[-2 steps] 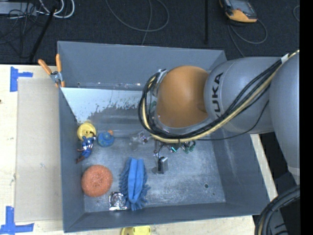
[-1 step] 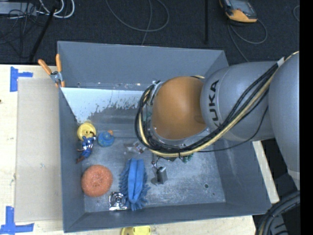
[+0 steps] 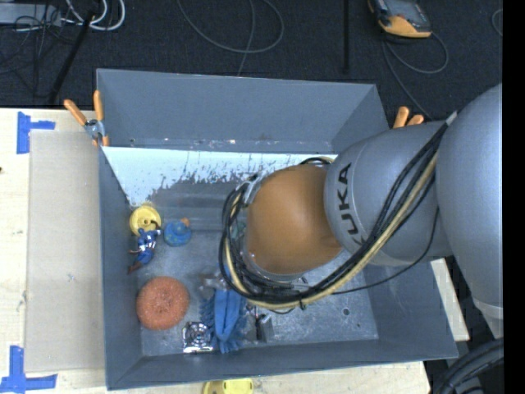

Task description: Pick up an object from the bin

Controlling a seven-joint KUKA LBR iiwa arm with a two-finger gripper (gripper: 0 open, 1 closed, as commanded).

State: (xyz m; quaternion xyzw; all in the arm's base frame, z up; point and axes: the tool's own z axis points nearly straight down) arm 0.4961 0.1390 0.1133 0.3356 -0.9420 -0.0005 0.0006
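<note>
Blue cloth (image 3: 223, 318) just beside jaws

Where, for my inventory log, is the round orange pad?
The round orange pad lies on the bin floor at the camera view's lower left, below the small blue toy and left of the blue cloth.

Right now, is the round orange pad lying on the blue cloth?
No, the round orange pad lies left of the blue cloth, not on it.

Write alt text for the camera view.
The robot arm, reaching in from the right, hangs over a crumpled blue cloth near the grey bin's front wall. To the left lie an orange scrubber, a blue cap and a yellow-and-blue toy.
</note>
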